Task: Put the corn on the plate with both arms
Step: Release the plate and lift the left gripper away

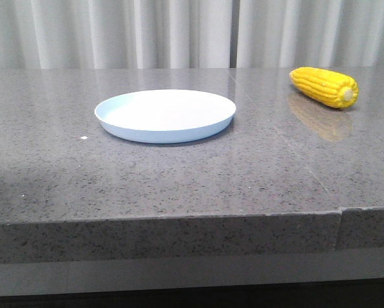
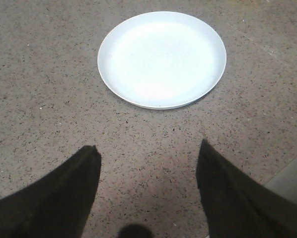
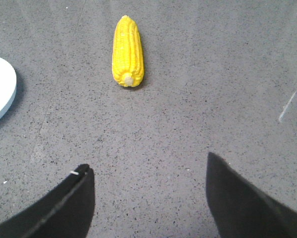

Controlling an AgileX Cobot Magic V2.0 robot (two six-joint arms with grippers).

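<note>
The yellow corn cob [image 1: 324,86] lies on the grey table at the far right, its pale stub end toward the front. The pale blue-white plate [image 1: 164,115] sits empty near the table's middle. No gripper shows in the front view. In the left wrist view my left gripper [image 2: 148,148] is open and empty above bare table, with the plate [image 2: 162,59] ahead of it. In the right wrist view my right gripper [image 3: 147,167] is open and empty, with the corn [image 3: 127,51] lying ahead of it and apart from it, stub end toward the fingers.
The plate's rim [image 3: 0,96] shows at the edge of the right wrist view. The speckled grey table [image 1: 179,173] has a seam [image 1: 339,215] near its front right corner. White curtains [image 1: 115,32] hang behind the table.
</note>
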